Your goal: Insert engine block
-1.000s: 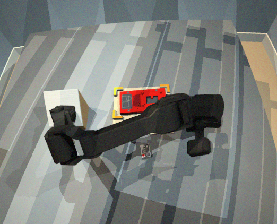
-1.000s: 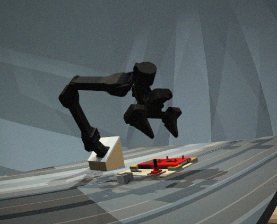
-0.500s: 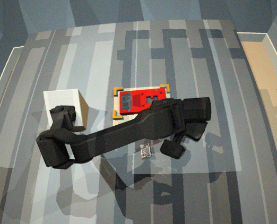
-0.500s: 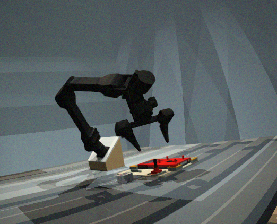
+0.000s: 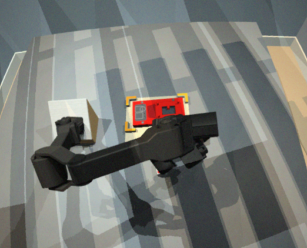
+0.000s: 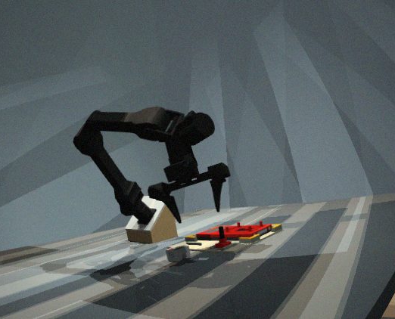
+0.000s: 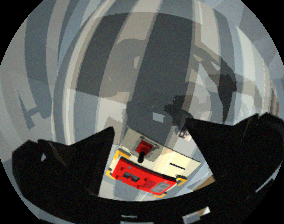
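Note:
The engine block (image 6: 178, 253) is a small grey block on the table in front of the base board. In the top view the arm hides nearly all of it; in the wrist view it shows only partly, beside the right fingertip. The red car body (image 5: 153, 117) (image 6: 208, 233) (image 7: 149, 180) lies flat on the board. Its rectangular opening (image 5: 168, 110) (image 7: 130, 176) shows no block inside; a small red rib juts into it. My gripper (image 6: 199, 216) (image 7: 150, 126) is open and empty, pointing down above the board area, clear of the car body and the block.
The cream base board (image 5: 139, 131) (image 6: 203, 245) (image 7: 179, 161) has yellow corner brackets (image 5: 130, 100) (image 6: 249, 239). A red piece with an upright black post (image 6: 222, 243) (image 7: 143, 147) stands near the board's front edge. The white-topped wedge (image 5: 67, 109) (image 6: 163, 227) stands by the arm's base.

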Controlling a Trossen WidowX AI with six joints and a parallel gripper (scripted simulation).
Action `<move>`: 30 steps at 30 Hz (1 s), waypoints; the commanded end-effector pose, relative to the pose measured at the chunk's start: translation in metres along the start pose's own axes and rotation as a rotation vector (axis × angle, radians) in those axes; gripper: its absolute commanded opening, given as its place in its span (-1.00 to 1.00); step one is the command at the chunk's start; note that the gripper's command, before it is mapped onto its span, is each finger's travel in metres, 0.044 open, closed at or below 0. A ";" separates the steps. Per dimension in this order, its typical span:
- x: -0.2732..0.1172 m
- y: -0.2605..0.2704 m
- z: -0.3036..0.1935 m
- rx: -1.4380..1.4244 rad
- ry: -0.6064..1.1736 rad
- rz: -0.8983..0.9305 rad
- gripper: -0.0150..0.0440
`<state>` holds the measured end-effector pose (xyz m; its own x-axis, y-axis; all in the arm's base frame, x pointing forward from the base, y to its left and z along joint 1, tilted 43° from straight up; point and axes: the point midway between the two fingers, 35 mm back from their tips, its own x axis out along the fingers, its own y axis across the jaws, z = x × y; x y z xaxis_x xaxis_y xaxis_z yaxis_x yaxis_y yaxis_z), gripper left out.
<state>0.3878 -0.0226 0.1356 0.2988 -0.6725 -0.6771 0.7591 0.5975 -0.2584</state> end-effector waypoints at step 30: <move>0.040 -0.076 -0.041 0.479 0.117 -0.201 1.00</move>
<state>0.3198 -0.0740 0.1043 0.0787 -0.6826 -0.7266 0.9831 0.1739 -0.0570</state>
